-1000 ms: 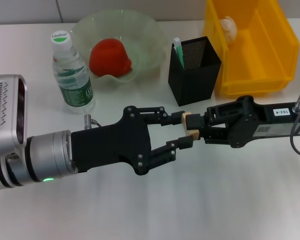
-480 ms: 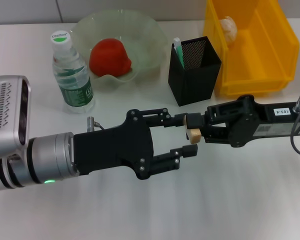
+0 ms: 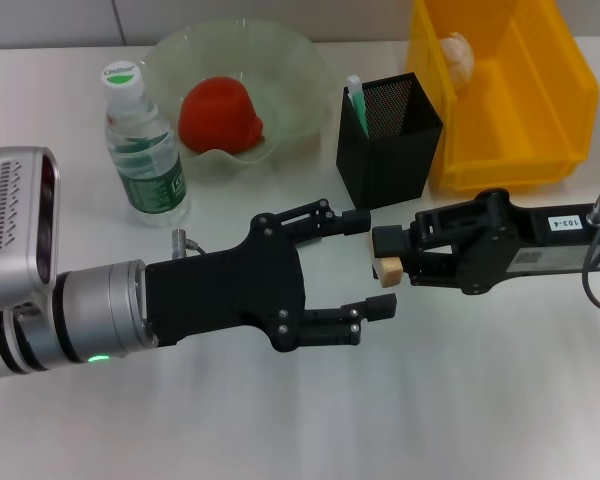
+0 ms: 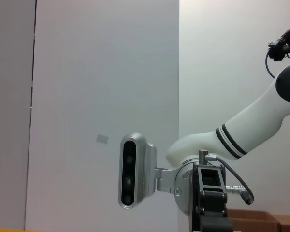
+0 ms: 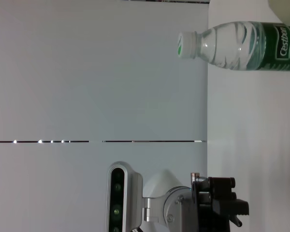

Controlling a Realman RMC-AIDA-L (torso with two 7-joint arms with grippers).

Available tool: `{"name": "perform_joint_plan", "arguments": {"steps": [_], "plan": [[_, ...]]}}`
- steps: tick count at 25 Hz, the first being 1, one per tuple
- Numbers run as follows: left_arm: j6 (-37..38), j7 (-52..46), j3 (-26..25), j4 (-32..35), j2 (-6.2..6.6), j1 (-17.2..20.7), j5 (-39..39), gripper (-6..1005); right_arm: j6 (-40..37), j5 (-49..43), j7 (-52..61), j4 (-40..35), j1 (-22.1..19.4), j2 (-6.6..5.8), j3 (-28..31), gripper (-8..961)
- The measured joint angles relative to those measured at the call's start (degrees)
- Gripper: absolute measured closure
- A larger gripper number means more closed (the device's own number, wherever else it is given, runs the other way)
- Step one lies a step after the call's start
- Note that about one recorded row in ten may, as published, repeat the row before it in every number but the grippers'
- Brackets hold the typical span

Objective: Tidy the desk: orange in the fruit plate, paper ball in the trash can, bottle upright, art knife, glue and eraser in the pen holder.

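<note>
Jaws of the left gripper [image 3: 368, 266] gape; the right gripper [image 3: 384, 256] pinches the eraser [image 3: 388, 271], not yet in the pen holder [image 3: 389, 140].

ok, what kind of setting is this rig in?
Probably a lab or office desk staged for tidying: a plain white table against bare walls, holding a mesh pen holder, a yellow bin and a water bottle.
</note>
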Motion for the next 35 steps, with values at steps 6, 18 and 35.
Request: {"name": "perform_joint_plan", "arguments": {"steps": [6, 18, 35], "plan": [[-0.1, -0.5, -0.1, 0.0, 0.02, 0.0, -0.1, 180, 0.1, 0.0, 0.0, 0.0, -0.2, 0.0, 0.0, 675], [-1.1, -0.5, -0.2, 0.1, 0.62, 0.4, 0.3, 180, 0.3, 0.0, -1.0, -1.2, -1.3, -0.34, 0.3, 659], [-6.0, -1.5, -2.4, 1.3, 8.36, 6.2, 2.9, 180, 1.1, -0.1, -2.0, -1.5, -2.7, -1.35, 0.5, 637]]}}
